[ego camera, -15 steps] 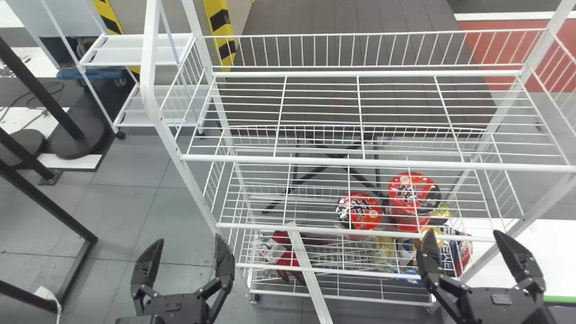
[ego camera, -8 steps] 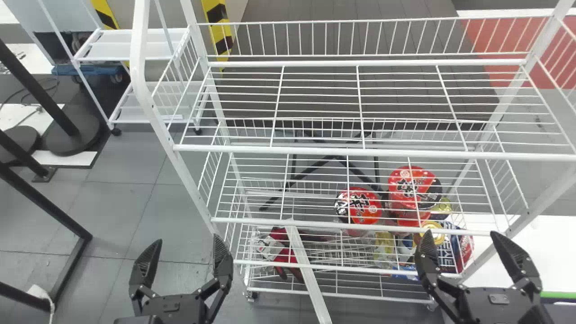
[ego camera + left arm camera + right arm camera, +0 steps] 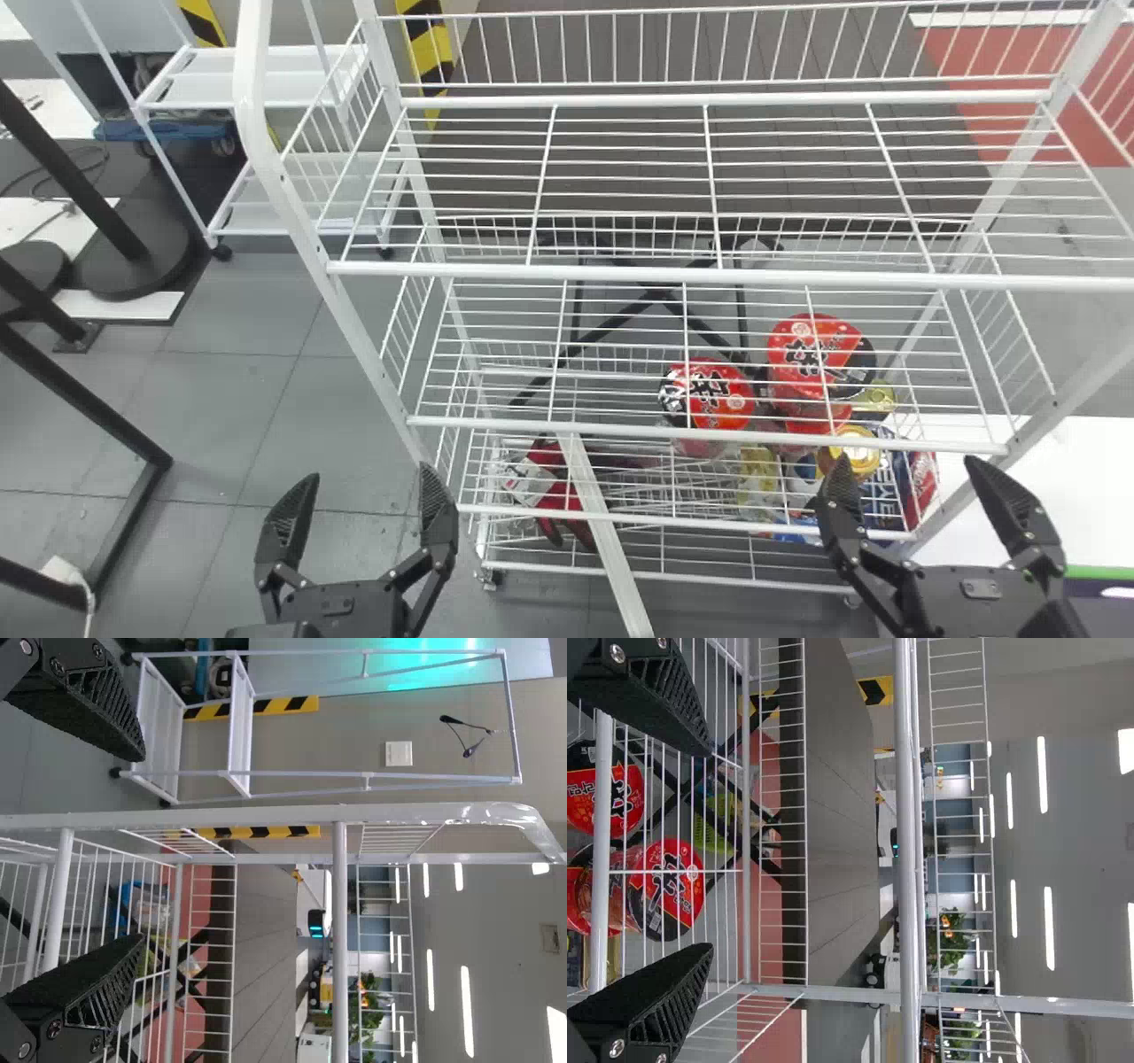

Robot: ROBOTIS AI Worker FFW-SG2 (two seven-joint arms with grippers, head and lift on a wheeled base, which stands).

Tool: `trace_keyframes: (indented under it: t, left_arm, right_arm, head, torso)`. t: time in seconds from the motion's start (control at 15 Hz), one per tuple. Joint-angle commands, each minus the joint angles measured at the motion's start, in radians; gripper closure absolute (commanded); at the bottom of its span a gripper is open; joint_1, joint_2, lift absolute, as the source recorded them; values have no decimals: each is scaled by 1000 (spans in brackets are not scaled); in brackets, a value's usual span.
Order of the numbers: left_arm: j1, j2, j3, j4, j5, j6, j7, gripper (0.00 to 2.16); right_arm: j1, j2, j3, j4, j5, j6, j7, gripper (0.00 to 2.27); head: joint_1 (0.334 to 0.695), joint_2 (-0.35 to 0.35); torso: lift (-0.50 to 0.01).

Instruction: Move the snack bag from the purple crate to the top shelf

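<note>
White top shelf (image 3: 709, 276), red-and-black lids (image 3: 728, 400), post (image 3: 431, 55) with yellow-and-black stripes

Glossy metal and shiny lids meet matt black plastic as we look over the surfaces.
We see smooth, white-coated metal wire in the top shelf (image 3: 709, 276), glossy red lids on the cups (image 3: 719, 396), and a matt, smooth floor (image 3: 257, 425); the left gripper (image 3: 368, 473) and right gripper (image 3: 905, 462) look like dull plastic with rough, ribbed pads (image 3: 433, 496).
</note>
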Motion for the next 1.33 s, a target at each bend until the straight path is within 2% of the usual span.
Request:
trace_keyframes:
  t: [0.0,1.0,1.27]
  left_arm:
    - [1,-1,-1,2,0,0,2,93]
    - [1,1,-6,2,-14,0,13,90]
    - [1,2,-6,-2,-14,0,13,90]
  right_arm:
    - [-3,-2,-1,0,1,8,0,-2]
    - [-6,-6,1,2,4,38,0,-2]
    - [-6,-8,-2,-1,7,44,25,-2]
  head:
    - [695,85]
    - [695,83]
    - [695,87]
  torso:
    - [-188]
    - [-247]
    - [-263]
